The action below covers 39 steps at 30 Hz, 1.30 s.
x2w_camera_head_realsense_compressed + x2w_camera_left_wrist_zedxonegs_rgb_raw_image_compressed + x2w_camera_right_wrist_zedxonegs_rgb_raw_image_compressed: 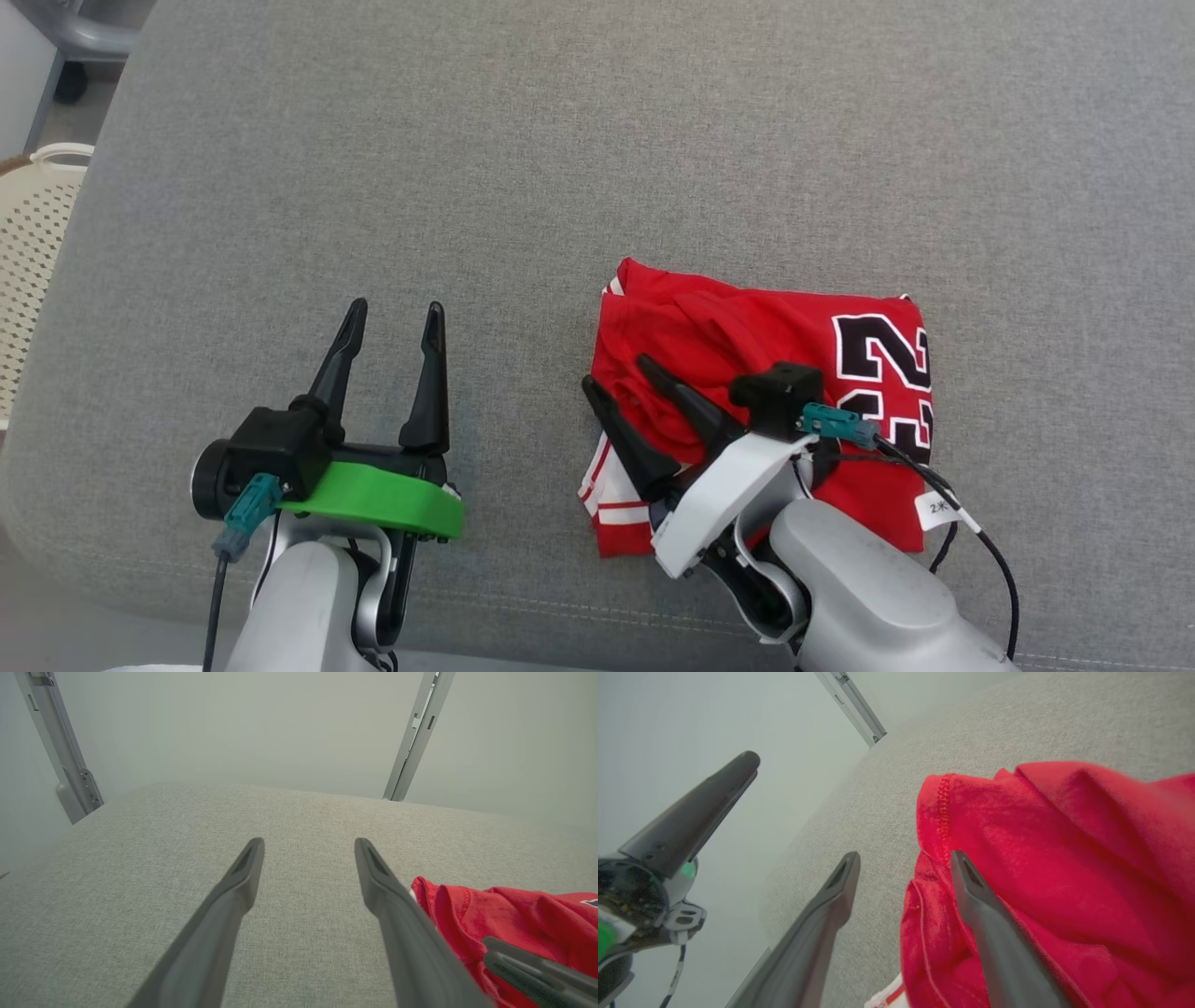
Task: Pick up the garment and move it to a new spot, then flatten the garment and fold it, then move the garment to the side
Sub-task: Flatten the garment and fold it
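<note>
Head view: red garment (747,373), soft, limp, likely light | right gripper (616,371) spread astride its edge; left gripper (396,305) spread, apart | you should pinch all layers.

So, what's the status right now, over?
Both open: left gripper empty over grey fabric cushion; right gripper astride left edge of folded red jersey. Pale perforated basket well off to the side.
</note>
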Tool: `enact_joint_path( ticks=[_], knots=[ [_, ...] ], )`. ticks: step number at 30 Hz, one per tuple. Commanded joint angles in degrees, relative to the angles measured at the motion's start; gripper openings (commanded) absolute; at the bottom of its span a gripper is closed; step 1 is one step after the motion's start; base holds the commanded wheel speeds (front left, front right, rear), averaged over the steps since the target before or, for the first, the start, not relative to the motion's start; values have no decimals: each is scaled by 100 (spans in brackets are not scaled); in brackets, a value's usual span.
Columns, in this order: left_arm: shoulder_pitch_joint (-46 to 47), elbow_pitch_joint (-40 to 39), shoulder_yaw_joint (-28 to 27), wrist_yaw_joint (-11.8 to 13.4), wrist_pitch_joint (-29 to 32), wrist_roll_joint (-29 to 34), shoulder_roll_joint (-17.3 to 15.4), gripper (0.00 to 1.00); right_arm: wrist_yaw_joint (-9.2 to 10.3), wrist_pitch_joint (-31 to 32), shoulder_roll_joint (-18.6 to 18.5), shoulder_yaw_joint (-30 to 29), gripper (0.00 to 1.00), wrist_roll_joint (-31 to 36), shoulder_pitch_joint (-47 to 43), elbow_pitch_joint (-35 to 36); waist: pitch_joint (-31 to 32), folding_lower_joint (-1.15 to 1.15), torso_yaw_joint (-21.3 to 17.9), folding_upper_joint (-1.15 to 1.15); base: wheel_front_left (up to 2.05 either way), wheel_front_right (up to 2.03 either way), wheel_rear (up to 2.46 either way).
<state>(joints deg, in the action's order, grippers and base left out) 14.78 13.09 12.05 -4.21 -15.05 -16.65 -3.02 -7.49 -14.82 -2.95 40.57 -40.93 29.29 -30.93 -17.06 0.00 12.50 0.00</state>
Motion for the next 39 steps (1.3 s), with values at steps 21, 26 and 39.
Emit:
enact_joint_path(
  ticks=[21, 26, 39],
  knots=[
    [-214, 58, -353, 57, -15, 337, -114, 100, 1, -37, -646, -3252, 100, 1459, -1645, 3244, 444, 0, -757, 0, 0, 0, 0],
    [-316, 63, -370, 75, -15, 369, -153, 100, 1, -37, -805, -3961, 100, 1877, -2118, 3012, 610, 0, -847, 0, 0, 0, 0],
    [-768, 105, -375, 180, 67, 360, -333, 100, 1, 54, -927, -4256, 100, 2548, -2942, 2506, 1165, 0, -959, 0, 0, 0, 0]
  ],
)
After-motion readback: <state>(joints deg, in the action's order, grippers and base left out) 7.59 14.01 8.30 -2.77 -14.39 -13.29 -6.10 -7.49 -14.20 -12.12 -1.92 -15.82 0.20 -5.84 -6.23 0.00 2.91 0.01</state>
